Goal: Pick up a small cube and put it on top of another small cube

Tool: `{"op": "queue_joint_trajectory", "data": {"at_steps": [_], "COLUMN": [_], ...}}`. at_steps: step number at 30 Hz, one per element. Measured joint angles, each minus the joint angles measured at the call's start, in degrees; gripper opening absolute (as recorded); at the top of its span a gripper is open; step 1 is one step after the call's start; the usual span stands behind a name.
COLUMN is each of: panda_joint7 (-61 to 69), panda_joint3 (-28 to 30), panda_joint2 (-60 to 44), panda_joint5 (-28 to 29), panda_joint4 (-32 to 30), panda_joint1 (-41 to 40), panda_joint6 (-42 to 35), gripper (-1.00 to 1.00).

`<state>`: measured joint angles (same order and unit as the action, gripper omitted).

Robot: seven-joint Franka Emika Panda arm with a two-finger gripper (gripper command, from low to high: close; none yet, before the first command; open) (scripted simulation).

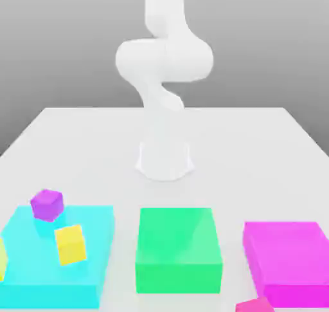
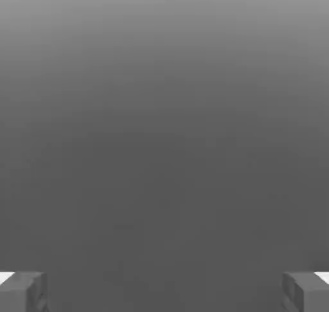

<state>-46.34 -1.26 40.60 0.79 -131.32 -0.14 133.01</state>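
While the claw (image 2: 164,293) hangs with fingers spread wide apart, a small purple cube (image 1: 47,203) and a small yellow cube (image 1: 71,244) sit on the flat cyan block (image 1: 38,278) at the white tabletop's (image 1: 77,143) near left.

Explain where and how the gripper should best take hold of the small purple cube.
Probably from above, closing on two opposite side faces of the purple cube. It sits on the far corner of the cyan block with its top free, apart from the yellow cube. It looks turned relative to the block's edges, so the gripper, whose fingers stand wide apart, should rotate to match its faces.
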Motion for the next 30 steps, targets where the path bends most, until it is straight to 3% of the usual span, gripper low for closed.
{"op": "queue_joint_trajectory", "data": {"at_steps": [20,30], "panda_joint7": [-4.64,-4.79], "panda_joint3": [-7.73,-9.38], "panda_joint2": [-41.89,-62.25], "panda_joint5": [7.16,7.6], "panda_joint4": [3.7,5.45], "panda_joint1": [1.85,4.5], "panda_joint6": [9.84,15.06], "gripper": [0.0,0.0]}}
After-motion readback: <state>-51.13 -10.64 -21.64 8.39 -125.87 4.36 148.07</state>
